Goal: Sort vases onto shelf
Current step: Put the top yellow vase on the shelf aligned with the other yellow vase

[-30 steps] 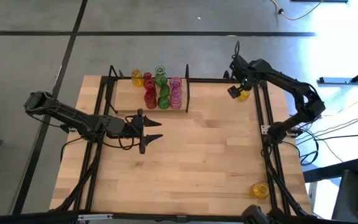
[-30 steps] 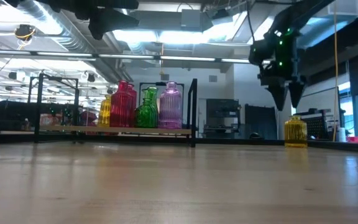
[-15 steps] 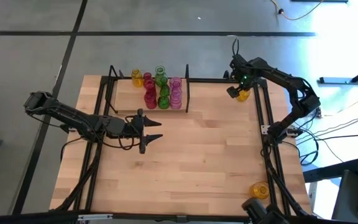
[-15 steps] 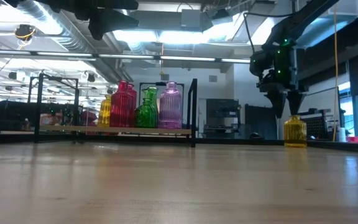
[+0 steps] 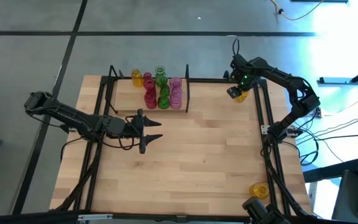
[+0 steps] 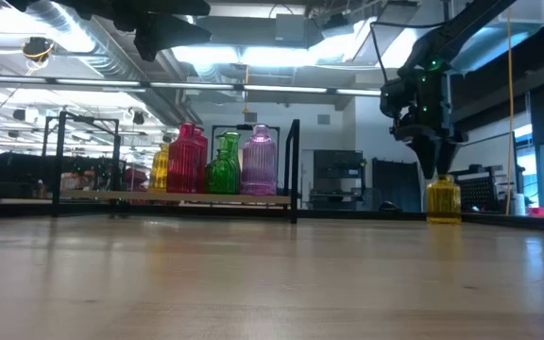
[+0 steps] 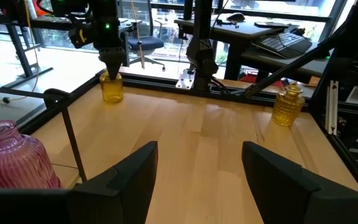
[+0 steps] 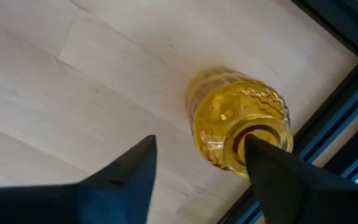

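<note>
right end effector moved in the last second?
Yes. In the low view the right end effector has dropped from above the yellow vase down onto its neck; the shelf behind stays put.

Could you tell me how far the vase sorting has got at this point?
Done: several vases, yellow, red, green and pink, stand on the shelf. In hand: the right pincer is down at the neck of a yellow vase. Left: that one and another yellow vase. The left pincer waits open mid-table.

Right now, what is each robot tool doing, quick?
Left tool: open, holding nothing, above the table.
Right tool: down at the yellow vase neck; grip cannot be told.
</note>
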